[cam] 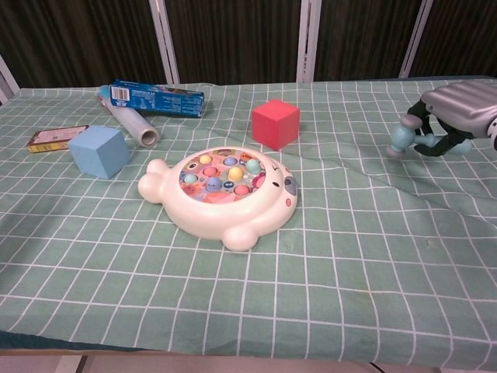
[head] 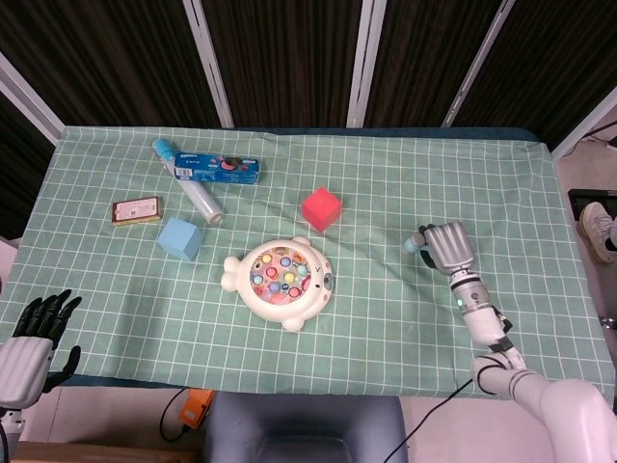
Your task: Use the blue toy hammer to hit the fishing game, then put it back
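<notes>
The white whale-shaped fishing game sits mid-table with coloured knobs in its round top. My right hand is far to its right, low over the cloth, and grips the blue toy hammer; the hammer's head pokes out on the hand's left side. My left hand hangs off the table's near left corner with fingers spread, holding nothing; the chest view does not show it.
A red cube stands behind the game. At the left lie a blue cube, a small brown box, a clear roll and a blue biscuit pack.
</notes>
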Robot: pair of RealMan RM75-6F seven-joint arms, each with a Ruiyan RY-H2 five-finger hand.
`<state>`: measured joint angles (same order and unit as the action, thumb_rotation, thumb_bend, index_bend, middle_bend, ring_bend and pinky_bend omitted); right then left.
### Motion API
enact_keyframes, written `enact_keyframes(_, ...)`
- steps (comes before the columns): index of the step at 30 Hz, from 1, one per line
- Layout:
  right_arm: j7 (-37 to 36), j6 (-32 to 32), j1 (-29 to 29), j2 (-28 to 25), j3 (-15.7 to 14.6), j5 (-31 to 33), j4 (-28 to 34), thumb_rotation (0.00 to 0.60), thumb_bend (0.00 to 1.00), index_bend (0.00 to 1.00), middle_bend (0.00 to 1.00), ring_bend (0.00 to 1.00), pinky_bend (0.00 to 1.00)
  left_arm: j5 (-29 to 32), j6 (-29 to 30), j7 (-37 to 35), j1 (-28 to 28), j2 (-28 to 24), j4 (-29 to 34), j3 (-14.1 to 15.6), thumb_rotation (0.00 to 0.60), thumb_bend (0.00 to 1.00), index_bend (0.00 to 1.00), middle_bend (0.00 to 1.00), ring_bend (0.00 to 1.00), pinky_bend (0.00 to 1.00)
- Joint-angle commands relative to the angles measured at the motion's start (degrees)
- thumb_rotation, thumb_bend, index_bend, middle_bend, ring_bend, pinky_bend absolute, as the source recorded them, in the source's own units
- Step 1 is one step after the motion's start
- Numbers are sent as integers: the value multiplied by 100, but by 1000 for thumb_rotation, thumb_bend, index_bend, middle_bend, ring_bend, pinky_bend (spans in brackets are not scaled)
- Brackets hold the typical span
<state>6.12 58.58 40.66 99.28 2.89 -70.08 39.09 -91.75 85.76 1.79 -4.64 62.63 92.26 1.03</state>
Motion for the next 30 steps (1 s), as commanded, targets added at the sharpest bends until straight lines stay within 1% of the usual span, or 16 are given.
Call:
enact_keyframes(1,-331,-261,-82,213,13,-131,-349,600,534,998,746,762,810,17,1,-2,1,3,-1,-8,600,486,0,0,0,69)
enact_keyframes(5,-549,-432,-67,353,105,-180,-544,600,526,997,746,760,810,28,-27,12,-10,11,2,-5,600,486,0,1,0,69)
enact_keyframes(11,-848,-428,-37,480,250,-304,-627,600,517,994,746,759,810,29,-32,15,-14,11,4,-4,600,486,0,1,0,69)
enact_keyframes(20,-892,-522,-46,599,364,-406,-759,600,507,985,746,759,810,2,-9,-8,-4,-3,10,13,600,487,0,1,0,69)
enact_keyframes(26,-974,-574,-62,616,397,-470,-834,600,457,974,746,755,802,16,-34,-20,-9,-7,15,19,600,486,0,1,0,69)
enact_keyframes(30,-1026,-588,-68,608,397,-511,-850,600,417,943,746,741,785,16,-37,-38,-11,-14,22,21,600,486,0,7,0,70)
